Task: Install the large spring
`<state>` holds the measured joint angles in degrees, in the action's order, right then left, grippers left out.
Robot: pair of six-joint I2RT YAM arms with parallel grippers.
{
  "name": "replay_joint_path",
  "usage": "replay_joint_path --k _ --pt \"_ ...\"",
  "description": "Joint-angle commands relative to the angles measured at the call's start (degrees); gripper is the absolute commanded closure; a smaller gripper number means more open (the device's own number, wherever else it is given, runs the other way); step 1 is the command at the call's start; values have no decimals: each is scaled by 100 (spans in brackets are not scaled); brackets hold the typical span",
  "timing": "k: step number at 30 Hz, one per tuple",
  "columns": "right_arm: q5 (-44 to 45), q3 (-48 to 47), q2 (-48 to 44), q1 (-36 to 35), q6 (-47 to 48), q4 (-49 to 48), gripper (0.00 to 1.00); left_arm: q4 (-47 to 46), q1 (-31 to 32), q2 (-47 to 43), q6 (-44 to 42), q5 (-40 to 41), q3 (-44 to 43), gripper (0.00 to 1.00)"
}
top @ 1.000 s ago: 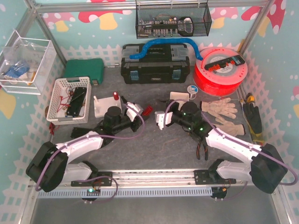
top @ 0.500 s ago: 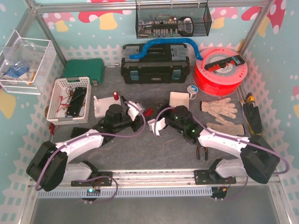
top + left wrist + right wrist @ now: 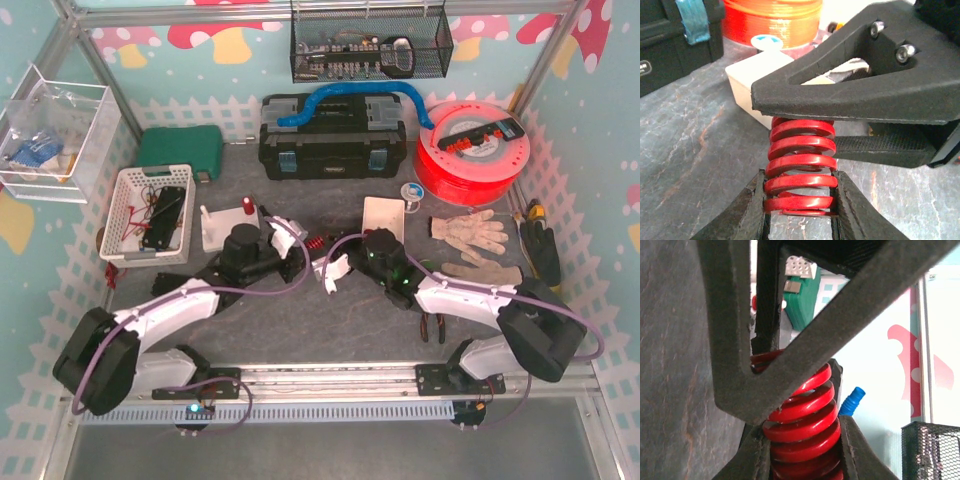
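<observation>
- Between the two hands, above the table point(image 3: 685, 150), the large spring point(image 3: 801, 160) was held clear of the surface, with one hand at each end.
- The left gripper point(image 3: 800, 207) was clamped on the spring. Its fingers point(image 3: 747, 215) pinched the nearest turns from either side, and the coil stood straight out ahead of the fingertips.
- The right gripper point(image 3: 802, 440) was likewise closed on the spring. In its own wrist view the pads point(image 3: 752, 460) pressed the near turns, and the rest of the coil ran forward from them.
- Long axis: it lay along the line joining the two hands, so each hand saw the spring end-on, extending away from it towards the other. One finger of the opposite hand crossed over the far turns in each wrist view.
- Nearer arm: neither, as both were in contact with the spring and roughly half of the coil was bare between the grips.
- Judgement: the coming move turned on one hand letting go without tilting that axis.
- A white block point(image 3: 215, 232) lay behind the right hand, apart from the left. Whether it was the seat could not be told.
</observation>
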<state>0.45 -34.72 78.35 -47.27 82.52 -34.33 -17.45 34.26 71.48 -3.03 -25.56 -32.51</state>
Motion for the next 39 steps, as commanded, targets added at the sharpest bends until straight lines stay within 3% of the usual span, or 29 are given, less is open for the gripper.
replay_joint_path --k 1,4,7,10,13,16,20,28,39 --pt "-561 27 -125 -80 -1028 -166 100 -964 -134 -669 560 428 174 79" --pt "-826 31 -70 -81 -2127 -293 100 -1391 -283 -1114 953 609 390 45" --pt "-592 -143 8 -79 -3969 -624 100 -1618 -360 -1634 1412 1384 594 35" --pt "-447 -499 236 -76 -5590 -528 100 -1938 -427 -2069 2059 2004 846 37" --pt "-419 -589 425 -75 -6953 -854 100 -1591 -442 -2232 2495 2290 765 41" --pt "-346 -635 534 -68 -8145 -1092 100 -810 -473 -2167 2695 2101 338 42" --pt "-475 -934 752 -72 -9229 -831 100 -728 -474 -1989 2562 1477 232 42" --pt "-779 -1129 1031 -72 -9794 -762 100 -470 -438 -1297 2360 1124 -125 41" --pt "-914 -1000 1007 -76 -9372 -896 100 156 -429 -705 2606 933 -723 49"
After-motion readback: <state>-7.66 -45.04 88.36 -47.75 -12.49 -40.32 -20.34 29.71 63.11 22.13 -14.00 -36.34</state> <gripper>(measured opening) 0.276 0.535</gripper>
